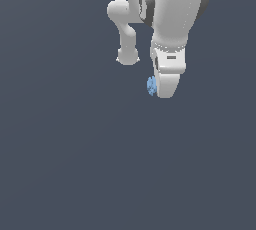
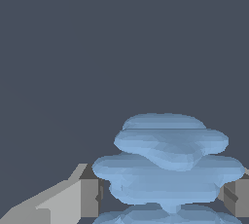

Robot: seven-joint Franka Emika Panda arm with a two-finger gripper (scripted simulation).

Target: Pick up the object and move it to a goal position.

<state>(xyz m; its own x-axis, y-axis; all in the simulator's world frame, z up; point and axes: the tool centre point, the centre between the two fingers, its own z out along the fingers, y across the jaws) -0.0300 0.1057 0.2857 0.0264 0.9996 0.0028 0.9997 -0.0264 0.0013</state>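
In the exterior view, the white arm [image 1: 170, 9] is reaching down from the upper right of the frame over a plain dark grey-blue surface [image 1: 65, 164], with its base link [image 1: 127, 54] sitting just to the left of it. The gripper [image 1: 165, 91] is hanging at the arm's lower end, just right of centre, and the light-blue lumpy object [image 1: 151, 85] is peeking out at its left edge, touching it. In the wrist view, the object [image 2: 168, 169] is filling the lower right of the frame, sitting between the two grey fingers [image 2: 73, 198], one at each side. The jaws are standing only as wide as the clump, closing against its sides and gripping it.
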